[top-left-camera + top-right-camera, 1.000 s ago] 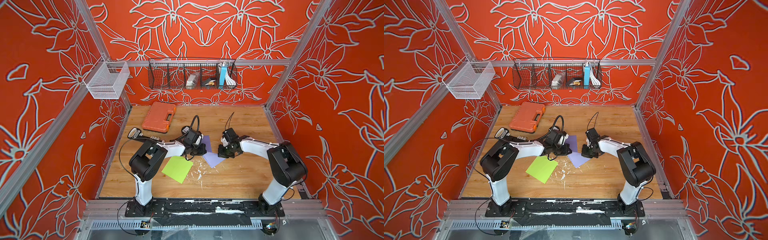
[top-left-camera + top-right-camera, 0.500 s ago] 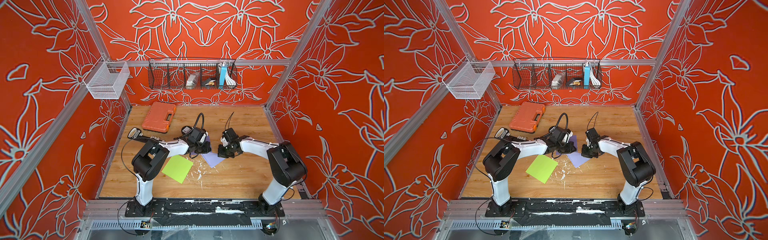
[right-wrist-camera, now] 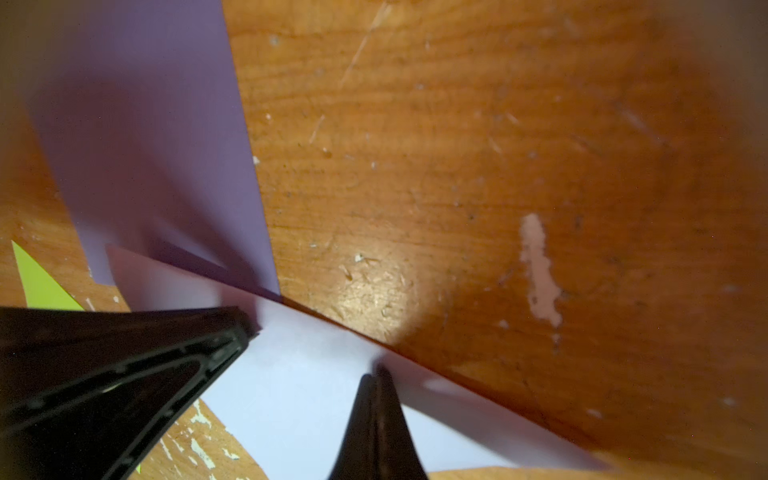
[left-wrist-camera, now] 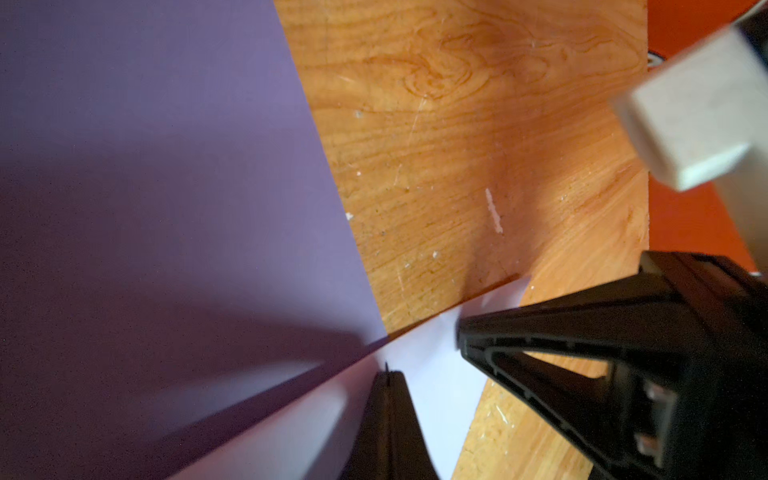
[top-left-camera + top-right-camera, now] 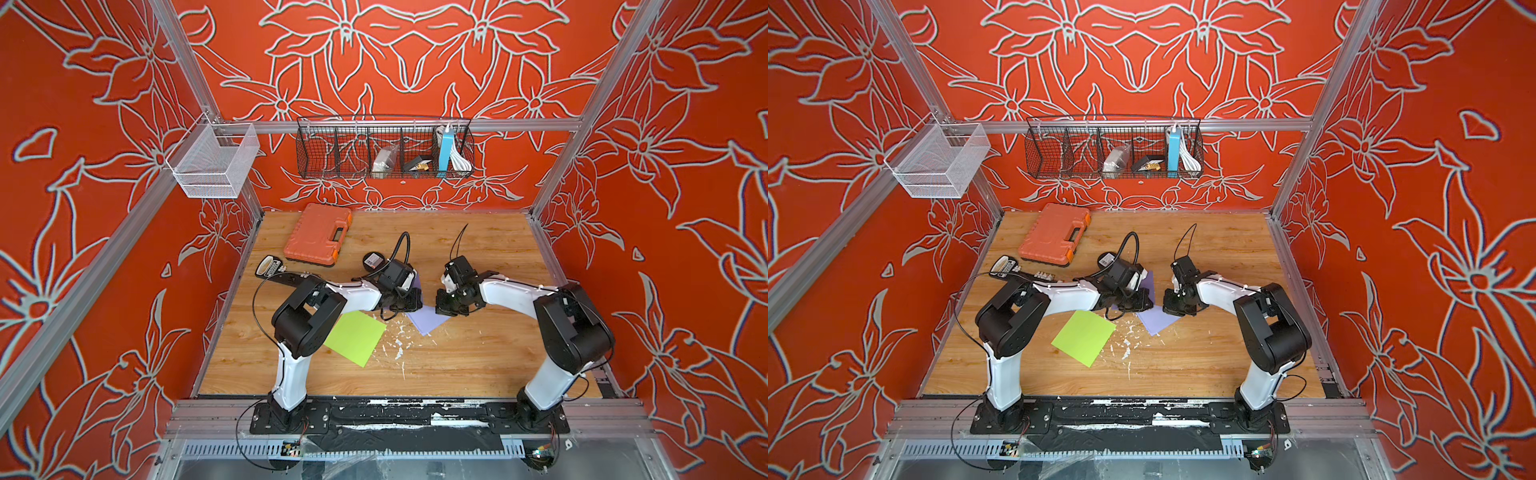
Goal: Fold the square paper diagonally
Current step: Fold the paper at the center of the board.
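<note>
Three pieces of paper: two purple sheets [image 5: 424, 323], one lime-green sheet [image 5: 355, 337]. One orange tool case [image 5: 318, 233], one black wire basket [image 5: 332, 153], one white mesh basket [image 5: 212, 166].

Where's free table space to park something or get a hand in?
Free: back of the table, right of the orange case; front strip between the green paper and the right arm. Crowded: centre, where left gripper and right gripper meet on the purple papers.
</note>
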Motion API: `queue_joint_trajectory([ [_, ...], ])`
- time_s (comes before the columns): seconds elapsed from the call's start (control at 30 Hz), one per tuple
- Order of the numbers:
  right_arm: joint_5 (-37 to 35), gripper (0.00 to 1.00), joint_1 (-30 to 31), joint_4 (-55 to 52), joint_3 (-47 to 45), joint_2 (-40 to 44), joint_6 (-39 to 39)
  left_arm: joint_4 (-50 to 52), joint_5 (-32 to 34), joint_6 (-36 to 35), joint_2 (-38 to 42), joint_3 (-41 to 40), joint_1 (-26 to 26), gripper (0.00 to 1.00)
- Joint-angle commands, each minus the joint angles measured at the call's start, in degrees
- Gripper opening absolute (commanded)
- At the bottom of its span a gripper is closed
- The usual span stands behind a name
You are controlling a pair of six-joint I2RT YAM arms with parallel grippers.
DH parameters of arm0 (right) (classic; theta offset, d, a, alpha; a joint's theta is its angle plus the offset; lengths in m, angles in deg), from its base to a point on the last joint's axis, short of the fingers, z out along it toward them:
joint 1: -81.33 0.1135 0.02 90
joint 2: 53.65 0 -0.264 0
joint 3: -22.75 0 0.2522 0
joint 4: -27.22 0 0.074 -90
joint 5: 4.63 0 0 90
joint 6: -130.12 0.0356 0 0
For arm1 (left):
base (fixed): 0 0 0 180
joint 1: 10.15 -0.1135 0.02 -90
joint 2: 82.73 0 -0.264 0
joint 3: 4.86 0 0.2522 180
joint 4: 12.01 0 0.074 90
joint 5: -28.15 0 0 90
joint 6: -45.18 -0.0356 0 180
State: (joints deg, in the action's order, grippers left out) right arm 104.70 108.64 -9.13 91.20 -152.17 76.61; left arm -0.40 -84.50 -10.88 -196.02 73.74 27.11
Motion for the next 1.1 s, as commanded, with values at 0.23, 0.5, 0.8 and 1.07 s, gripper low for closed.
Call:
queue_joint_trajectory([
  [0.23,-1.8,0.0,0.2,-1.8,-1.3,-0.3,-0.6,1.0,2.7,-1.3,-1.2,0.3,0.2,0.0],
  [0.5,-1.9,0.0,0.2,-2.1,-1.4,-0.5,-0.6,0.0,2.6,-0.5,-0.4,-1.9,-2.3,0.0],
  [0.8,-2.0,0.0,0.1,-1.8,-1.6,-0.9,-0.4,-0.1,3.0,-0.5,1.1,-4.0,-3.6,0.0],
  [1.07,-2.2,0.0,0.2,-1.8,-2.1,-1.0,-0.5,-1.1,1.8,-0.1,1.4,-5.3,-5.8,0.0],
])
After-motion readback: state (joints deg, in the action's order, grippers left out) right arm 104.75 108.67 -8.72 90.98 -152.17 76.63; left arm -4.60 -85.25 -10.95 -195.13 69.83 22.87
